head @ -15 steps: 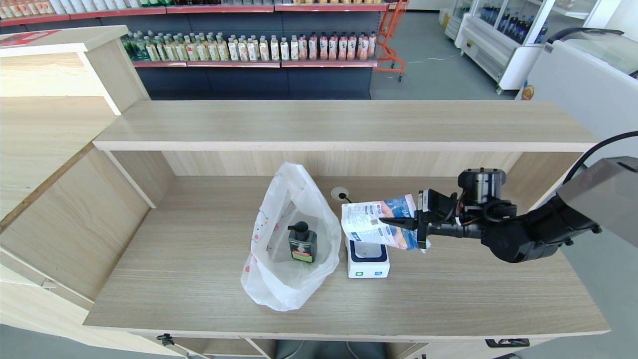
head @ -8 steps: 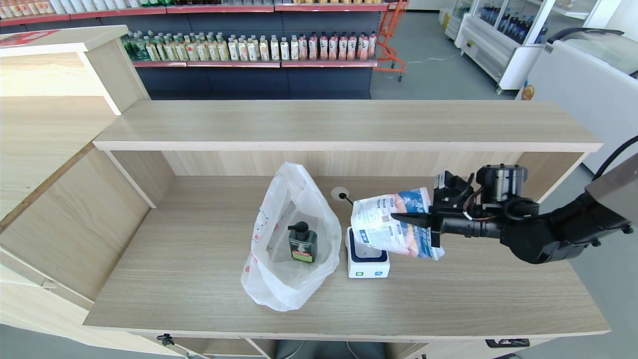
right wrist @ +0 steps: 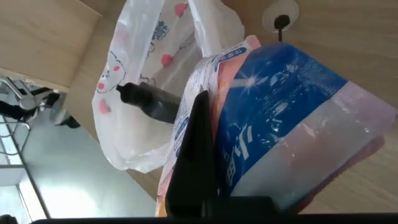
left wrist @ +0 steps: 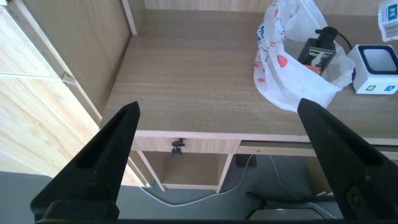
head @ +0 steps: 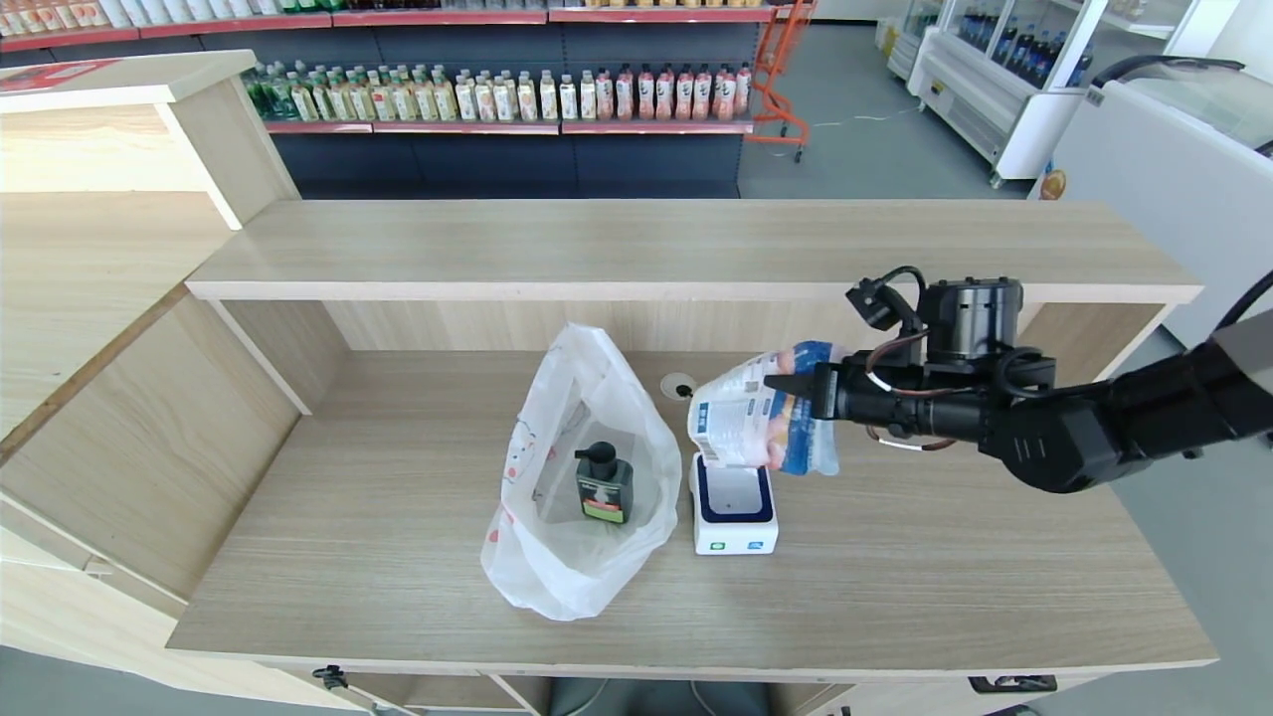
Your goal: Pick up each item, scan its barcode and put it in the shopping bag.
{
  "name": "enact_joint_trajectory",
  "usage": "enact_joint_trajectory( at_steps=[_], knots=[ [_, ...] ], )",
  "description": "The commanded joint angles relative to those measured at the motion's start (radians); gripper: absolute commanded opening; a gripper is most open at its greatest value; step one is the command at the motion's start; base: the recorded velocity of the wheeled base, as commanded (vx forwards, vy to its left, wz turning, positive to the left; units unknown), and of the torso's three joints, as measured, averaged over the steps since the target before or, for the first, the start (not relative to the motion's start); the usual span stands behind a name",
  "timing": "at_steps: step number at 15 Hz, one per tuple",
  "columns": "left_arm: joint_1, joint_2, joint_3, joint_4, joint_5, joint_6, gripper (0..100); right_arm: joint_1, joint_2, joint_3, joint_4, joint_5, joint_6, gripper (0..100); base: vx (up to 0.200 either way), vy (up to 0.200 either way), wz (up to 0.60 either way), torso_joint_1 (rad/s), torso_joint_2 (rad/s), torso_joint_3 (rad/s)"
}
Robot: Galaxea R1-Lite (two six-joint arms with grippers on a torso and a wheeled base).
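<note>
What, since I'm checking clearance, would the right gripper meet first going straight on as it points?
Probably the white shopping bag: the right gripper, holding the packet, points toward its upper side, though depth is unclear.

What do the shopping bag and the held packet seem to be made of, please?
Shopping bag: thin white plastic film, seemingly translucent; it sags in soft crumpled folds. Packet in the right gripper: glossy printed plastic wrap, likely soft, judging by glare and creases.

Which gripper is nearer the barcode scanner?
Right. The right gripper holds the packet over the scanner; the left gripper hangs beyond the front edge of the counter, well away.
</note>
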Motion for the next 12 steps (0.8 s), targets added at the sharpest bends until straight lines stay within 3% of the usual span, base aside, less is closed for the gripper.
enact_joint_trajectory(
  at_steps=[1,6,10,12],
  knots=[
    [0.0,0.0,0.0,0.0,0.0,-0.001,100,0.079,0.108,-0.131,0.008,-0.022,0.04,0,0.0,0.0,0.0,0.0,0.0,0.0],
    [0.0,0.0,0.0,0.0,0.0,-0.001,100,0.148,0.32,-0.39,0.054,-0.045,0.017,0,0.0,0.0,0.0,0.0,0.0,0.0],
    [0.0,0.0,0.0,0.0,0.0,-0.001,100,0.151,0.401,-0.43,0.053,-0.029,-0.149,0,0.0,0.0,0.0,0.0,0.0,0.0],
    [0.0,0.0,0.0,0.0,0.0,-0.001,100,0.148,0.423,-0.441,0.053,0.033,-0.215,0,0.0,0.0,0.0,0.0,0.0,0.0]
  ],
)
